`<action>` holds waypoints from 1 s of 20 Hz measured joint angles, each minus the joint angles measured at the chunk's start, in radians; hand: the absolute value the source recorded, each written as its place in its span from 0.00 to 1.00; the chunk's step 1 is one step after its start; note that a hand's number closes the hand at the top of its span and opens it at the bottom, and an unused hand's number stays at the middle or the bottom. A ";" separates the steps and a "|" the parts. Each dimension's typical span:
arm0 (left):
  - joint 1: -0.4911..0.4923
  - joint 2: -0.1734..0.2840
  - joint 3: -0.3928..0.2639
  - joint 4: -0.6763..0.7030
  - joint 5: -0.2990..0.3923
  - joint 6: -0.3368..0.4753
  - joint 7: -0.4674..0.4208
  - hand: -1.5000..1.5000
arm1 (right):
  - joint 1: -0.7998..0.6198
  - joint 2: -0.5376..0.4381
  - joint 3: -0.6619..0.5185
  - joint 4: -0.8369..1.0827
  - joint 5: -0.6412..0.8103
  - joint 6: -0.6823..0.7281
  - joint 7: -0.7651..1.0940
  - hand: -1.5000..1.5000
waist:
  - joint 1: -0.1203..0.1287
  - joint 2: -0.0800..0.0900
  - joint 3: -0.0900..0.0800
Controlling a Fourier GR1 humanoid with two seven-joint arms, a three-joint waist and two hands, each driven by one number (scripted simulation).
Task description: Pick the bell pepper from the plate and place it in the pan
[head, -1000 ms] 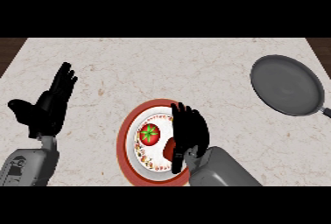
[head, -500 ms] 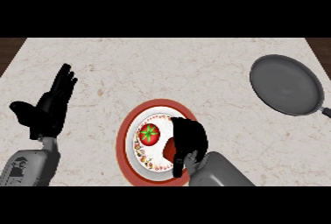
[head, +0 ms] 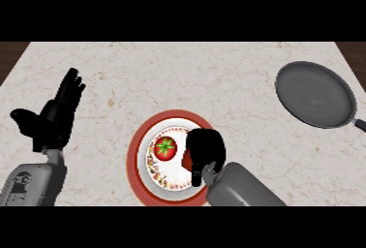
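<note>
Red and glossy, the bell pepper [head: 165, 147] lay on the plate [head: 139, 145], right of the plate's centre. It was judged light, hollow and fairly stiff, with a smooth, rounded skin likely to slip under a shallow pinch; the recommended hold was across its widest part, fingers on one flank and thumb on the opposite flank, clear of the stem. The right hand [head: 204, 151] was over the plate's right half, on the pepper, covering most of it, with the grey forearm entering from below the plate. Its fingers were bent downward into a curl, and the pepper showed only partly beside them, as the hand was closing on it; whether any finger touched the pepper's near flank could not be determined. The left hand [head: 53, 116] rested well to the left of the plate, fingers straight and pointing up. The pan [head: 314, 100] lay well apart from the plate, up and to its right, handle toward the right edge.
</note>
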 measured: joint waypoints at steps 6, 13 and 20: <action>-0.007 -0.014 0.004 0.016 -0.009 -0.011 -0.012 0.50 | -0.069 0.006 -0.031 0.092 -0.013 -0.095 0.019 1.00 | 0.011 0.005 0.001; -0.041 -0.012 0.000 0.016 -0.008 -0.019 0.019 0.50 | -0.310 0.004 -0.163 0.295 0.039 -0.266 0.074 1.00 | 0.031 0.014 0.003; -0.015 -0.009 0.013 0.018 -0.007 -0.024 -0.001 0.50 | -0.450 -0.004 -0.192 0.318 0.253 -0.401 0.105 1.00 | 0.014 0.008 0.003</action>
